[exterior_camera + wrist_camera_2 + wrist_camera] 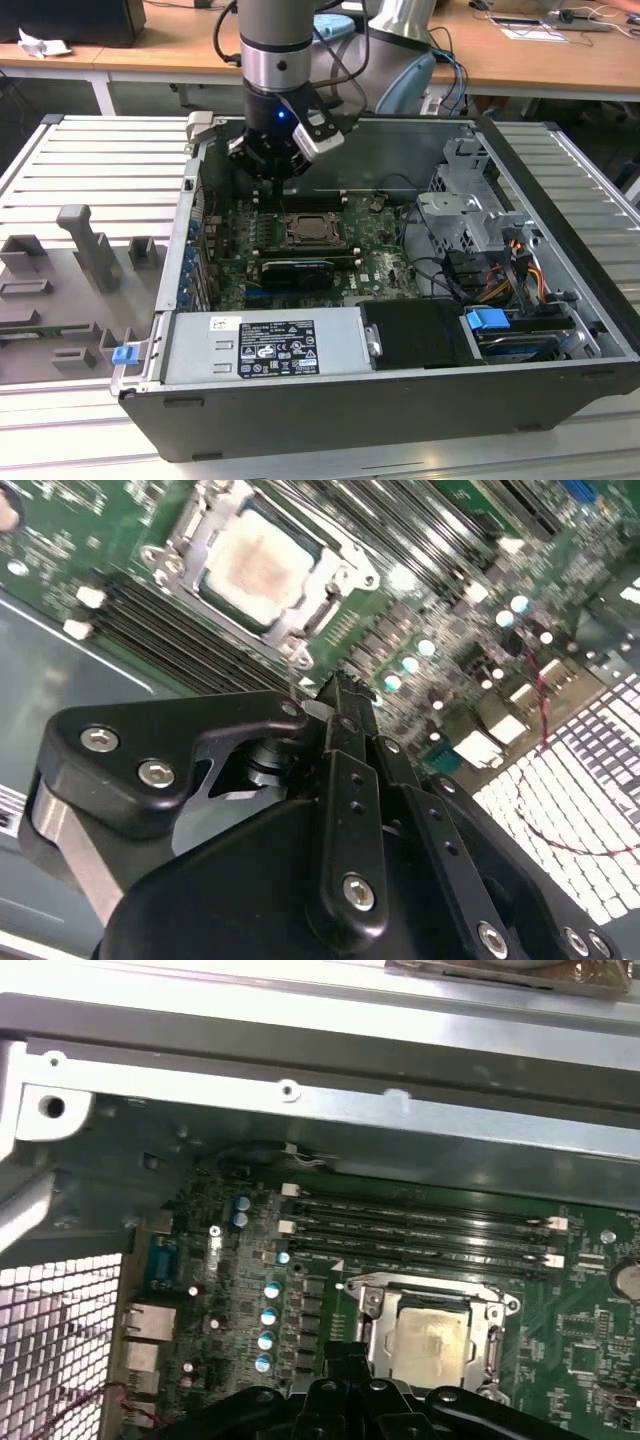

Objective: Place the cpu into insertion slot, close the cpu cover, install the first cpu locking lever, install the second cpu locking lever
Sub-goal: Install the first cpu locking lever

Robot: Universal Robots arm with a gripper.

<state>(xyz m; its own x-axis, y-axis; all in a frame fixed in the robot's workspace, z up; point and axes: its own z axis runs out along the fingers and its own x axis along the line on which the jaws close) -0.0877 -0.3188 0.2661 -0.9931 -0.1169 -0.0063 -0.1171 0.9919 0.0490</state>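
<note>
With jaws pressed tip to tip on nothing, hangs above the far part of the motherboard (375,262): the gripper (283,176), upper centre of the exterior view. Finds the cpu (262,568) already seated in the insertion slot (292,237), near the closed tips but apart from them. Shows the cpu cover (377,1310) lying flat around the chip, pale face visible through the window. Leaves open air straight above the socket. Meets the memory slots (420,1228) just beside the cover's far edge, between socket and case wall (330,1080). Has a row of blue capacitors (268,1315) close on one side. Puts a long black card (295,272) near the socket's front edge in the exterior view. Sets a drive cage (462,215) well apart toward the exterior view's right. Runs a power supply (265,345) along the case's near side, lower centre.
</note>
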